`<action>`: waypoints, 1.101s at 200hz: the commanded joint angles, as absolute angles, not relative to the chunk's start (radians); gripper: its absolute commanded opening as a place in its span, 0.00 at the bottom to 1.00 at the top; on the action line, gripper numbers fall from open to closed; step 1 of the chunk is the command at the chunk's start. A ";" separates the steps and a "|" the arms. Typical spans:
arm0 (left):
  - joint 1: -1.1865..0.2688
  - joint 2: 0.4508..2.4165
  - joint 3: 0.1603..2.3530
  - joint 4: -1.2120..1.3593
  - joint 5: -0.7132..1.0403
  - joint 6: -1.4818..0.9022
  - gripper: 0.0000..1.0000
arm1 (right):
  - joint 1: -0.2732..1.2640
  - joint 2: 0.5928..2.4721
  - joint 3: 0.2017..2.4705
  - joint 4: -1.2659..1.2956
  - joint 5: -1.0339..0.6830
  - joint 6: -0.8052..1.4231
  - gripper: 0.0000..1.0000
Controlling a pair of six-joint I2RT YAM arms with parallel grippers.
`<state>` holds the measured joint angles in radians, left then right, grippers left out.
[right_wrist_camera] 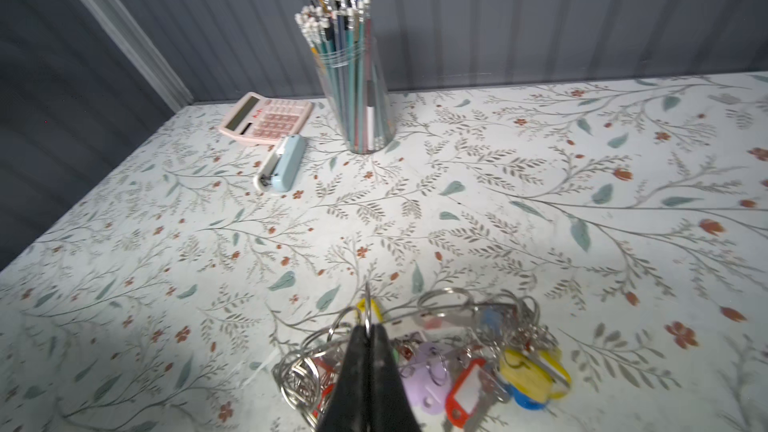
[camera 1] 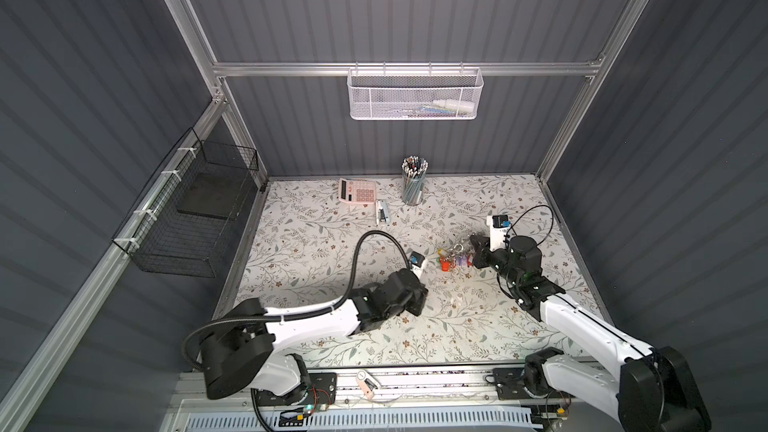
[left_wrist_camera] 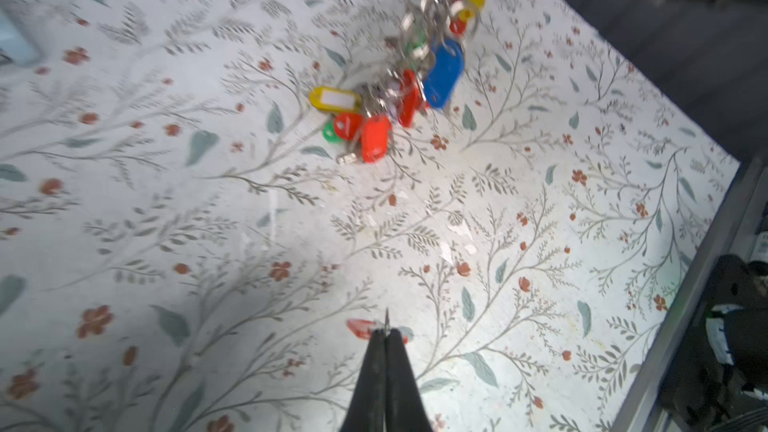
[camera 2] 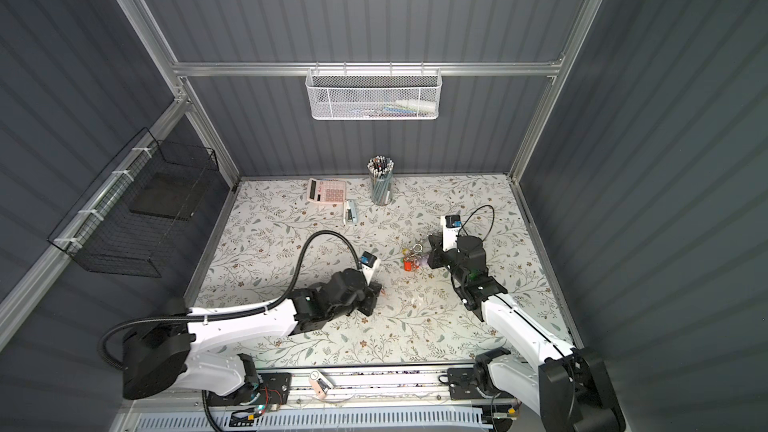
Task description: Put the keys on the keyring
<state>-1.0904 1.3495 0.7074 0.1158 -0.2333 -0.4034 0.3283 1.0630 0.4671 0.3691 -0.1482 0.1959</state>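
Both arms held low, wrists pitched down.
Right gripper (right_wrist_camera: 368,327) is clamped on keyring (right_wrist_camera: 478,306); left gripper (left_wrist_camera: 387,330) is pinched on red-tagged key (left_wrist_camera: 359,328).

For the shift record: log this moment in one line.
left gripper: shut on red-tag key, away from the rest | right gripper: shut on keyring | keys: hanging from keyring, clear of table

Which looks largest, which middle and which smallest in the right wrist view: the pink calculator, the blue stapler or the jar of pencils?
1. jar of pencils
2. pink calculator
3. blue stapler, though it lies nearer the camera than the calculator.
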 commanded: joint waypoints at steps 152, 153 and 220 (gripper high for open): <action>-0.997 1.102 0.550 0.313 -0.363 -0.085 0.00 | 0.521 1.200 0.422 0.706 -0.609 0.098 0.00; -0.996 1.105 0.552 0.312 -0.360 -0.083 0.00 | 0.521 1.201 0.422 0.707 -0.610 0.098 0.00; -0.987 1.239 0.616 0.384 -0.170 -0.040 0.00 | 0.521 1.218 0.428 0.721 -0.622 0.107 0.00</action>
